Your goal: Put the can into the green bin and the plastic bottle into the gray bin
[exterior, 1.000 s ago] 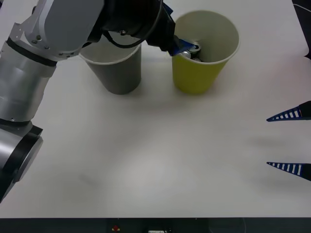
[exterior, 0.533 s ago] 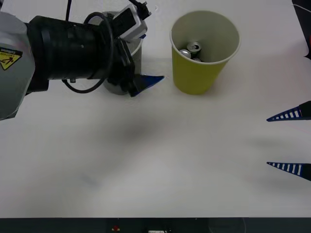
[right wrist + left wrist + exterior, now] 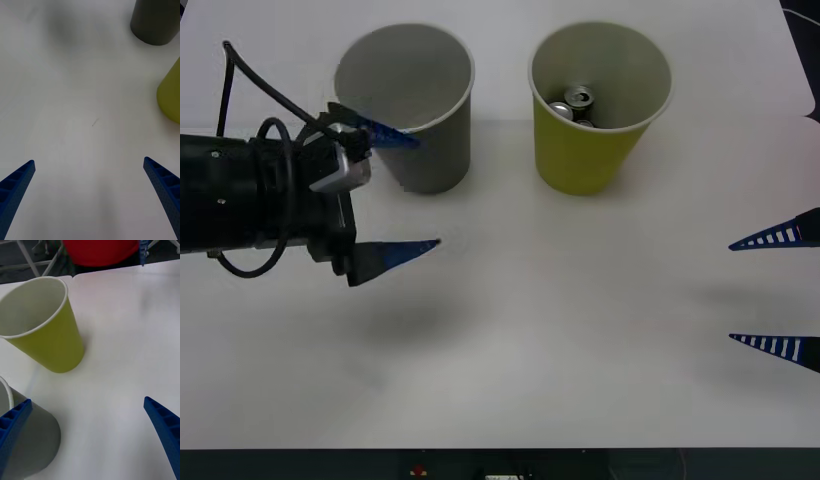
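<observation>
The can (image 3: pixel 578 98) lies inside the green bin (image 3: pixel 585 150), low against the cup's pale inner wall, its pull-tab top facing up (a second silver top shows just beside it, though I cannot tell what it belongs to). The green bin stands upright on the white table (image 3: pixel 580 320), and the gray bin (image 3: pixel 425 150) stands upright to its left, near it but not touching. The left claw (image 3: pixel 412 190) hovers just in front of the gray bin, its blue fingers spread wide and empty, one fingertip overlapping the cup's near wall in the front view. The right claw (image 3: pixel 775 290) waits at the table's right edge, well apart from both bins, fingers spread and empty too.
</observation>
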{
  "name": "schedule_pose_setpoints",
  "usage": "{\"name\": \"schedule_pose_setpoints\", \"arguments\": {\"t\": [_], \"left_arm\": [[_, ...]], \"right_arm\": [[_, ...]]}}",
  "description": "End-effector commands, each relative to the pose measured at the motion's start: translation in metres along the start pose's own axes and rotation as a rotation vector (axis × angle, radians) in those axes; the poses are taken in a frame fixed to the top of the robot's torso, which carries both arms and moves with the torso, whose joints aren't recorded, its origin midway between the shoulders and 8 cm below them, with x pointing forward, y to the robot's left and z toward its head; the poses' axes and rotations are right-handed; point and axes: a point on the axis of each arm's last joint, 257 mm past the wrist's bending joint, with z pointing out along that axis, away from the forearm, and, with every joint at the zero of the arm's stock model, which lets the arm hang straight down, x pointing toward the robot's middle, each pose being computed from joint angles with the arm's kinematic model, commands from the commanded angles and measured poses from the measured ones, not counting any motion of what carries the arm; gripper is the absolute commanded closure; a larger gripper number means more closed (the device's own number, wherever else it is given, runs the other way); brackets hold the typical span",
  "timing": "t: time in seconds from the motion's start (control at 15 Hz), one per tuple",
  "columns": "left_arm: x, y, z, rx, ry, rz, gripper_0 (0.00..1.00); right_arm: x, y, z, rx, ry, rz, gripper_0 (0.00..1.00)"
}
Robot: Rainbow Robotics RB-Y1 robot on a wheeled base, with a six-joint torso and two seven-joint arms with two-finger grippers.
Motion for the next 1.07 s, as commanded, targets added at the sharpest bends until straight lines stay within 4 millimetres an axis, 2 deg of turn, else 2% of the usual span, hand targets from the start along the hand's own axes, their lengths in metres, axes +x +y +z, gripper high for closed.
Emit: {"name": "schedule_pose_setpoints", "arguments": {"t": [0.07, 0.47, 1.07], "left_arm": [[0.016, -0.016, -0.022, 0.04, -0.004, 0.023, 0.0], [0.056, -0.044, -0.067, 0.081, -0.007, -0.01, 0.0], [0.112, -0.062, -0.115, 0.111, -0.041, -0.023, 0.0]], "right_arm": [[0.0, 0.0, 0.0, 0.0, 0.0, 0.0, 0.0], [0.0, 0.0, 0.0, 0.0, 0.0, 0.0, 0.0], [0.0, 0.0, 0.0, 0.0, 0.0, 0.0, 0.0]]}}
